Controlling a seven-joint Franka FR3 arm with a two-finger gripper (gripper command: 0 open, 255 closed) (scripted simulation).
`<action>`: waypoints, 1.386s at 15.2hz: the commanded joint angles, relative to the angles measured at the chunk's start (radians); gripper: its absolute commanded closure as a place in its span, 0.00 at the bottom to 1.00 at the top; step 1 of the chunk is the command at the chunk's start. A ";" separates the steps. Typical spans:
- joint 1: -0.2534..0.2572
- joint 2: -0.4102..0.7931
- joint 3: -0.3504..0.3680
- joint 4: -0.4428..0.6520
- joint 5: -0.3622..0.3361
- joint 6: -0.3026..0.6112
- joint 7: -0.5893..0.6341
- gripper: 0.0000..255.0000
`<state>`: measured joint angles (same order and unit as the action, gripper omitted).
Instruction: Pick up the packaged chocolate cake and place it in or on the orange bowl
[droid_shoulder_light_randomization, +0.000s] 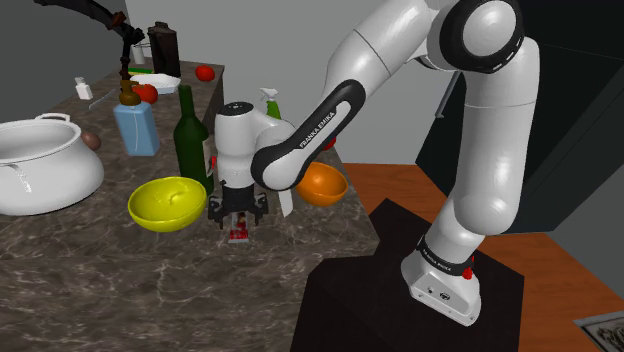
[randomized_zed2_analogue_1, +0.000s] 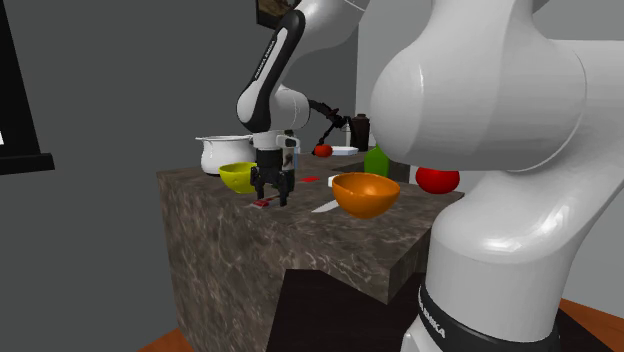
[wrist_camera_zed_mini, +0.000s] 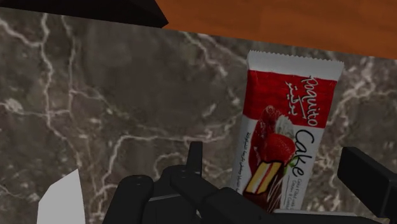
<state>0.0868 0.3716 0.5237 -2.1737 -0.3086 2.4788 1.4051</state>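
Observation:
The packaged chocolate cake (wrist_camera_zed_mini: 287, 121) is a red and white wrapper with a strawberry picture, lying flat on the dark marble counter (droid_shoulder_light_randomization: 120, 290). My gripper (wrist_camera_zed_mini: 270, 156) hangs low over it, open, its fingers (wrist_camera_zed_mini: 194, 156) standing on either side of the wrapper without clasping it. In the shoulder view the gripper (droid_shoulder_light_randomization: 238, 212) points straight down at the cake (droid_shoulder_light_randomization: 238, 236), between the two bowls. The orange bowl (droid_shoulder_light_randomization: 322, 185) stands upright near the counter's edge on that view's right. From the second exterior view, the gripper (randomized_zed2_analogue_1: 272, 193) sits just above the cake (randomized_zed2_analogue_1: 263, 203), left of the orange bowl (randomized_zed2_analogue_1: 365, 193).
A yellow bowl (droid_shoulder_light_randomization: 167, 203) and a green bottle (droid_shoulder_light_randomization: 188, 130) stand close to the gripper on the shoulder view's left. Farther off are a white pot (droid_shoulder_light_randomization: 40, 165), a blue bottle (droid_shoulder_light_randomization: 135, 125) and tomatoes (droid_shoulder_light_randomization: 204, 72). A white knife blade (wrist_camera_zed_mini: 60, 200) lies beside the cake.

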 joint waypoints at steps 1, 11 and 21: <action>0.000 0.001 0.000 0.000 -0.001 0.001 0.000 0.00; 0.000 0.000 0.000 -0.001 0.000 0.001 0.000 1.00; -0.033 -0.088 0.043 0.008 0.077 -0.082 -0.052 1.00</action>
<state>0.0563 0.2942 0.5614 -2.1683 -0.2414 2.4079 1.3574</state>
